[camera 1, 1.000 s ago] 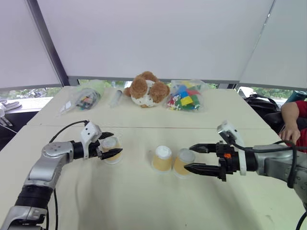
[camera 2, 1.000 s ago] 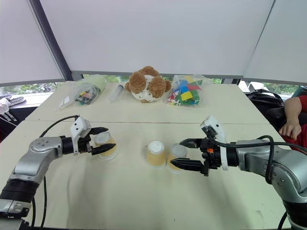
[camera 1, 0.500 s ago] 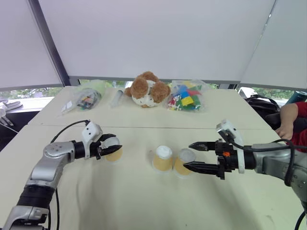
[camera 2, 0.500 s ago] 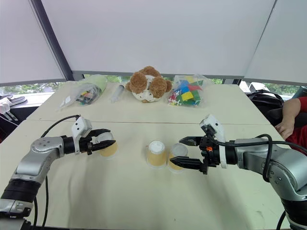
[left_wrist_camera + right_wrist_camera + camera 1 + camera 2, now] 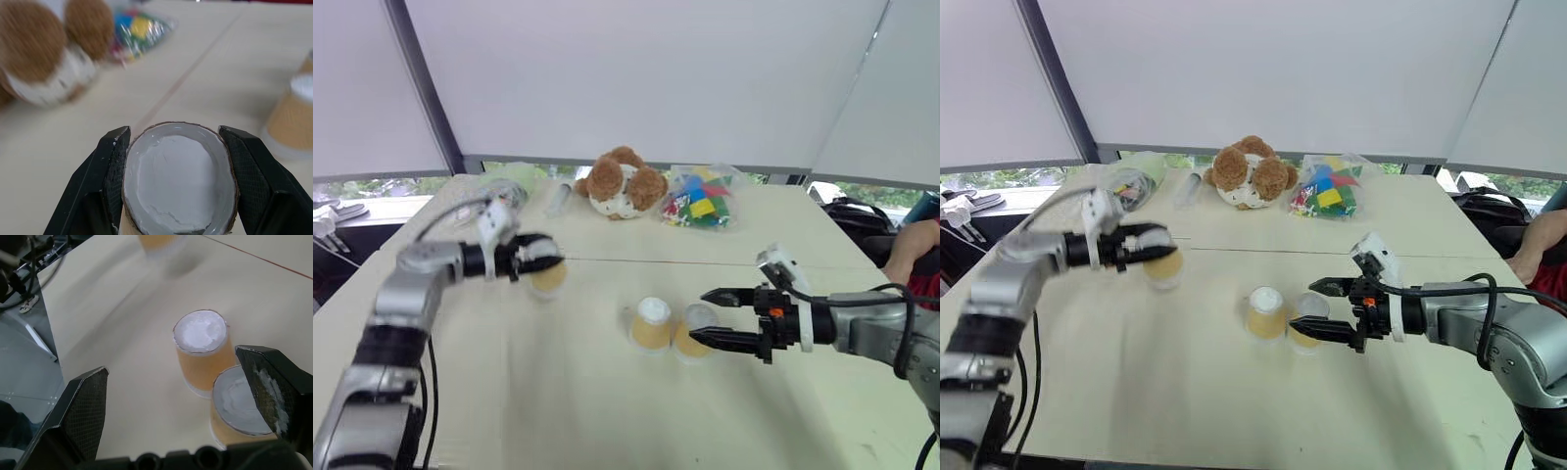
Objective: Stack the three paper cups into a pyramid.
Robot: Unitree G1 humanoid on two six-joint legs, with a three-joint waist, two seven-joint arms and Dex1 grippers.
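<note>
Paper cups first: two of them sit upside down side by side on the cream table (image 5: 607,411), the left cup (image 5: 652,324) and the right cup (image 5: 693,331) touching. Right gripper (image 5: 713,315) has its black fingers spread wide near the right cup, not pinching it. Farther back on the left, the left gripper (image 5: 551,263) is squeezed onto the third cup (image 5: 547,277), holding it up off the table. Behind that there's a brown plush toy (image 5: 622,182) and a bag of colourful blocks (image 5: 701,198).
</note>
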